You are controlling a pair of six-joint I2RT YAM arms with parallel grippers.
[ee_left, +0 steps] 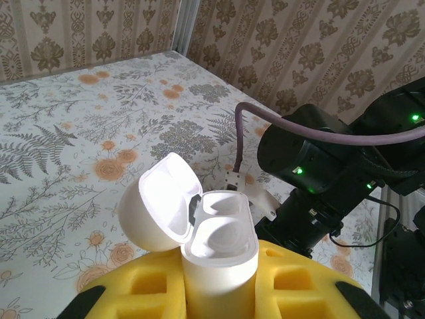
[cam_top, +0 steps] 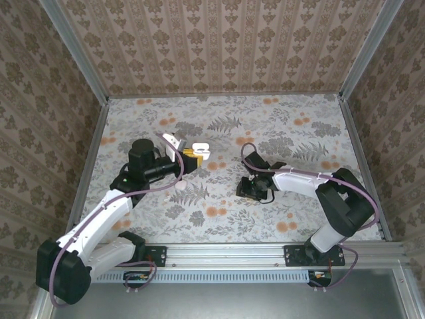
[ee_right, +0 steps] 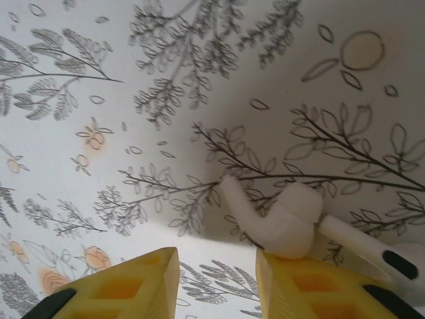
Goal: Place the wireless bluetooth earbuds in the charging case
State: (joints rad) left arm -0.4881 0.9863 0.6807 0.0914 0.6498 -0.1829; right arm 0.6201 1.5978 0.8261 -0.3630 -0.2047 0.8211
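- Top external view: the white rounded plastic charging case (cam_top: 198, 151) is held above the floral-patterned table (cam_top: 299, 133) by the left gripper (cam_top: 188, 158), with the lid open. The right gripper (cam_top: 249, 191) is lowered to the table surface, well apart from the case.
- Left wrist view: the left gripper is closed on the charging case, whose body is clamped upright between yellow foam pads (ee_left: 149, 286). The hinged lid (ee_left: 156, 209) is tipped back, and two moulded wells (ee_left: 222, 236) are exposed.
- Right wrist view: the right gripper (ee_right: 216, 269) is seen with its jaws apart and nothing clamped. A small glossy white plastic earbud (ee_right: 282, 226) with a short stem lies flat on the table. It touches the tip of one pad and is not between the pads. A second white earbud (ee_right: 362, 246), dark-tipped, lies just beside it.
- Handling: the earbud is judged very light, rigid and smooth, so it is easily flicked away by a closing pad. A hold across the bulbous head is advised, with the stem left free for the well.
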